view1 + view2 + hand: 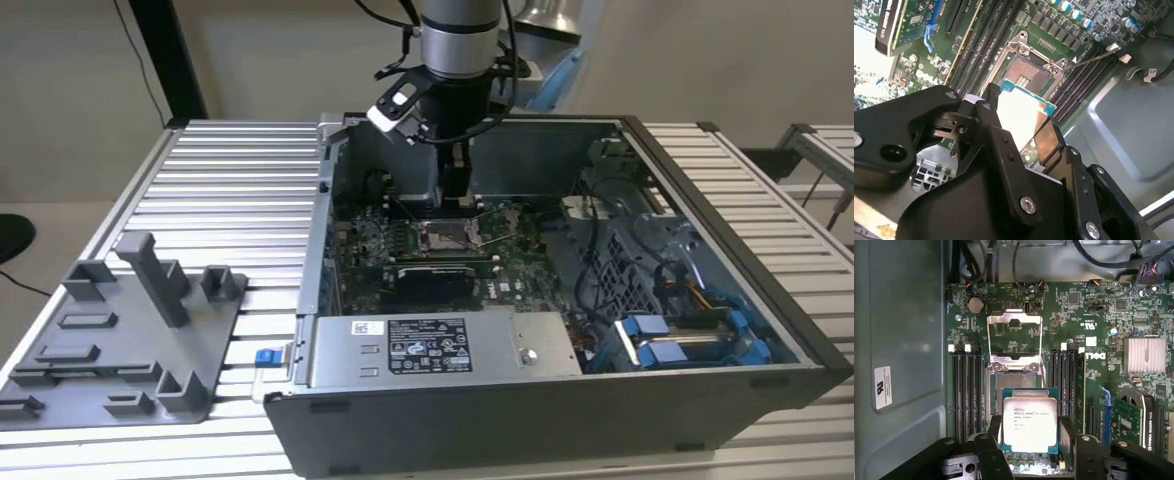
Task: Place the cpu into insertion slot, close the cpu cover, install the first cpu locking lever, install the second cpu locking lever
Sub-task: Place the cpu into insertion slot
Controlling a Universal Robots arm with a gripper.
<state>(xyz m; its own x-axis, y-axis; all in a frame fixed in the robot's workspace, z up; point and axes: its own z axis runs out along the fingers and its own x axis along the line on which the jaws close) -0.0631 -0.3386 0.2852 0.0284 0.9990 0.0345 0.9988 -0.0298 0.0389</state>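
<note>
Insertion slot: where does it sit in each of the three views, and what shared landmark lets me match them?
Exterior view: the insertion slot lies inside the computer case, directly under the gripper.
Second wrist view: the slot lies just beyond the held cpu.
First wrist view: the slot is partly behind the cpu, between the memory slots.
Shared landmark: the gripper, close to the slot.

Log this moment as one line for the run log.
gripper: shut on cpu | cpu: held near insertion slot, not seated | cpu cover: open, swung back from slot
</note>
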